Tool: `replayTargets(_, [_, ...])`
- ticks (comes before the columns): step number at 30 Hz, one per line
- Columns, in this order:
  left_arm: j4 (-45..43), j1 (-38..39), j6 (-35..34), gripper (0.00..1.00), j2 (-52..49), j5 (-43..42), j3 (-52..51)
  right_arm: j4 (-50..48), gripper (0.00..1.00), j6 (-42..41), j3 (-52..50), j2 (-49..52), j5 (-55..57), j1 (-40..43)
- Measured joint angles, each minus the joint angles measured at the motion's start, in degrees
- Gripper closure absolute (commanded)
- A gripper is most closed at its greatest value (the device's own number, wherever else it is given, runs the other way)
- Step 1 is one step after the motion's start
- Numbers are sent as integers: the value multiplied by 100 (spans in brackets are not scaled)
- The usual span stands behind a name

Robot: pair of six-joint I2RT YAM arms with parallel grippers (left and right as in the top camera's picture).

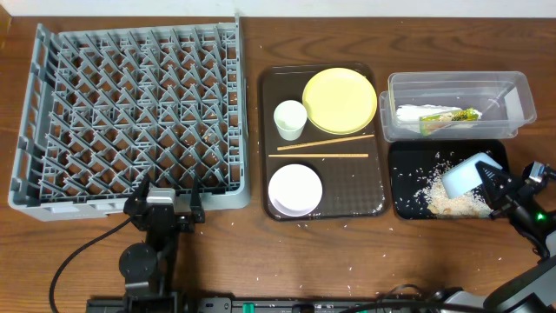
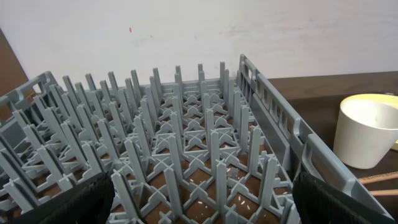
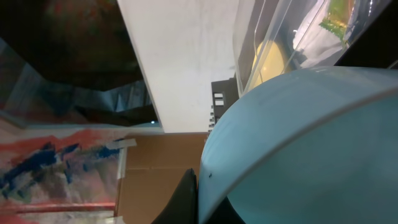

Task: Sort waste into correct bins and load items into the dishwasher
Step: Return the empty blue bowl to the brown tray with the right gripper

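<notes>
I am holding the light blue bowl point(image 1: 465, 174) tipped in my right gripper point(image 1: 493, 184) over the black tray point(image 1: 408, 156), so that the rice grains point(image 1: 439, 198) are collecting there; my left gripper point(image 1: 165, 204) is hovering, fingers wide apart, at the dish rack point(image 1: 130, 113) edge.

Overhead looks straight down; left wrist looks low across the same dish rack point(image 1: 130, 113).

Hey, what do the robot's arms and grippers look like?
The left arm is black and the right arm is white, both with rounded joints. The left arm carries a silver block behind the left gripper and trails a black cable. The right arm shows a small green light behind the right gripper.
</notes>
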State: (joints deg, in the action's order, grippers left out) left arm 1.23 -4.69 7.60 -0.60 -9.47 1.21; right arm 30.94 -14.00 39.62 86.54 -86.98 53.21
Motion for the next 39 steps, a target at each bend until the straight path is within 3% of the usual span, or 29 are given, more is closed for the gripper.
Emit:
replayTargets(6, [-2, 0, 0, 8, 0, 0, 0, -63, 99, -2, 2, -514, 192, -398])
replayTargets(11, [0, 0, 0, 7, 0, 0, 2, -28, 99, -90, 240, -1303, 601, -1207])
replayTargets(17, [0, 0, 0, 8, 0, 0, 2, 417, 99, -190, 1010, -1825, 1604, -3056])
replayTargets(23, [-2, 0, 0, 8, 0, 0, 0, 1403, 98, -179, 1928, -1832, 3803, -5289])
replayTargets(29, [0, 0, 0, 8, 0, 0, 2, 2063, 98, -175, 2629, -1491, 6098, -7020])
replayTargets(39, [0, 0, 0, 8, 0, 0, 0, 2385, 99, -177, 2649, 289, 7211, -8019])
